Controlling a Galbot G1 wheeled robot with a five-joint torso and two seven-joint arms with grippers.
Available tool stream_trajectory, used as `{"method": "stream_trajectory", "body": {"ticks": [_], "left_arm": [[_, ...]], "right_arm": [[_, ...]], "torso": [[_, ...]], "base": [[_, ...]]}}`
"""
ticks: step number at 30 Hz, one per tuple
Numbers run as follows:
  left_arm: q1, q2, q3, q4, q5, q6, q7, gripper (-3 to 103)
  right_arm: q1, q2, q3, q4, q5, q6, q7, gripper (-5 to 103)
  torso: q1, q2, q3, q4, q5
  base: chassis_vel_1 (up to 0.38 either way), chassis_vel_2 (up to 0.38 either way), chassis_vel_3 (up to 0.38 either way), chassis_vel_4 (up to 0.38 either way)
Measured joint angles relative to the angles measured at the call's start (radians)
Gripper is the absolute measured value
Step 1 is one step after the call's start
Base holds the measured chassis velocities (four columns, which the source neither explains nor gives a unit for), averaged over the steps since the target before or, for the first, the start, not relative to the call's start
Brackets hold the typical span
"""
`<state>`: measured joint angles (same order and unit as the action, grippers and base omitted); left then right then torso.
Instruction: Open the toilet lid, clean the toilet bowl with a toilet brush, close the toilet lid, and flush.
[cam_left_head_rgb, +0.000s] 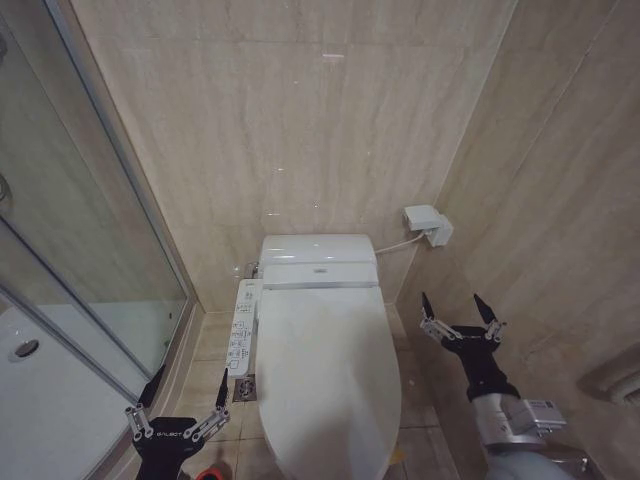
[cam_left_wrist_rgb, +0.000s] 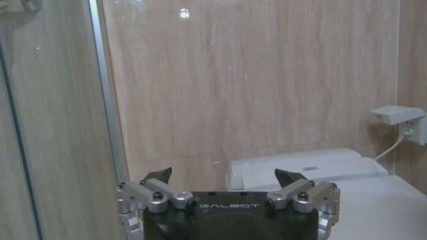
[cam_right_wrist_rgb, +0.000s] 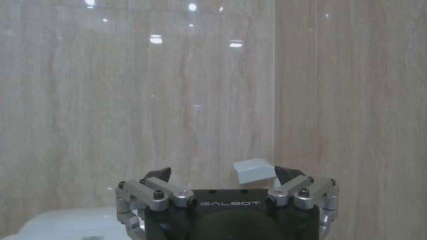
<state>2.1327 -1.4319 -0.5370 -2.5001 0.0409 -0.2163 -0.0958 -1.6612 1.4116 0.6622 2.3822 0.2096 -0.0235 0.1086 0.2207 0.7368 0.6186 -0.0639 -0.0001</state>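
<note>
The white toilet lid (cam_left_head_rgb: 325, 380) lies shut over the toilet in the middle of the head view, so the toilet bowl is hidden beneath it. Part of the lid (cam_left_wrist_rgb: 380, 210) also shows in the left wrist view, in front of the white tank (cam_left_wrist_rgb: 300, 167). My left gripper (cam_left_head_rgb: 188, 385) hangs open to the left of the toilet, above the floor, holding nothing. On the toilet's right side my right gripper (cam_left_head_rgb: 458, 305) is open and empty, raised beside the wall. A bit of red (cam_left_head_rgb: 208, 474) peeks out below the left gripper. The toilet brush is out of view.
A side control panel (cam_left_head_rgb: 243, 328) runs along the toilet's left edge. A glass shower door (cam_left_head_rgb: 90, 230) stands at the left. A white wall box (cam_left_head_rgb: 428, 224) with a cable sits right of the tank. Tiled walls close in behind and on the right.
</note>
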Motion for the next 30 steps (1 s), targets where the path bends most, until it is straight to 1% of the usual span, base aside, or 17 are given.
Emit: {"method": "stream_trajectory", "body": {"ticks": [6,14,30], "left_arm": [[0.000,0.000,0.000,0.000,0.000,0.000,0.000,100],[0.000,0.000,0.000,0.000,0.000,0.000,0.000,100],[0.000,0.000,0.000,0.000,0.000,0.000,0.000,100]], "right_arm": [[-0.029,0.029,-0.015,0.028,-0.008,-0.001,-0.010,100],[-0.077,0.045,-0.025,0.058,-0.040,-0.005,-0.018,100],[-0.080,0.046,-0.027,0.060,-0.045,-0.006,-0.019,100]], "torso": [[0.000,0.000,0.000,0.0001,0.0001],[0.000,0.000,0.000,0.0000,0.0000],[0.000,0.000,0.000,0.0000,0.0001]], "base": [[0.000,0.000,0.000,0.000],[0.000,0.000,0.000,0.000],[0.000,0.000,0.000,0.000]]}}
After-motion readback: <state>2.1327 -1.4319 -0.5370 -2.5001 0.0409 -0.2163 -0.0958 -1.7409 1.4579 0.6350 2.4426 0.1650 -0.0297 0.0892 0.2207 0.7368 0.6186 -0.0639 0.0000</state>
